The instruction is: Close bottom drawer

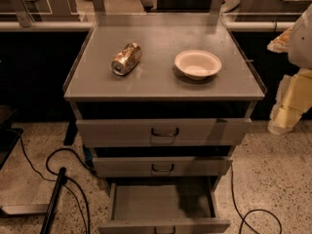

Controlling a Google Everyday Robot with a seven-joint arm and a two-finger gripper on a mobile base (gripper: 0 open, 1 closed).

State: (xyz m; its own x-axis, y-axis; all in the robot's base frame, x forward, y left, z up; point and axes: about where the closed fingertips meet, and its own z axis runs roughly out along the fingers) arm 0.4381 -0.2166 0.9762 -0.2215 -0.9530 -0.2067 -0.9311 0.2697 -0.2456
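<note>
A black cable point(62, 149) is looping over the speckled floor point(273, 179) at the far left. A dark bar point(52, 201) is slanting beside it, and the lower edge is cutting it off. What either belongs to is falling outside the view.

On the grey tabletop point(161, 89) a can point(126, 58) is lying on its side on the left half, with its end facing the camera. Its golden print is too blurred to read. A white bowl point(198, 64) is sitting upright on the right half, well apart from the can.

Under the tabletop the top drawer point(122, 130) and the middle drawer point(126, 166) are each standing slightly out, with a dark gap showing above each front. The bottom drawer point(156, 201) is standing pulled far out toward the camera and showing its bare grey inside. A shadow is darkening the inside's right rear part. The lower edge is cutting off its front panel, so only the top of its handle point(165, 229) is showing.

Right of the drawers a second cable point(253, 217) is curling on the floor.

At the right edge the pale arm point(303, 38) is reaching down and is partly cut off by the frame. Its yellowish gripper point(285, 112) is hanging just beside the tabletop's right front corner, higher than the tabletop, well apart from the bottom drawer and touching nothing. It is spread wide open.
</note>
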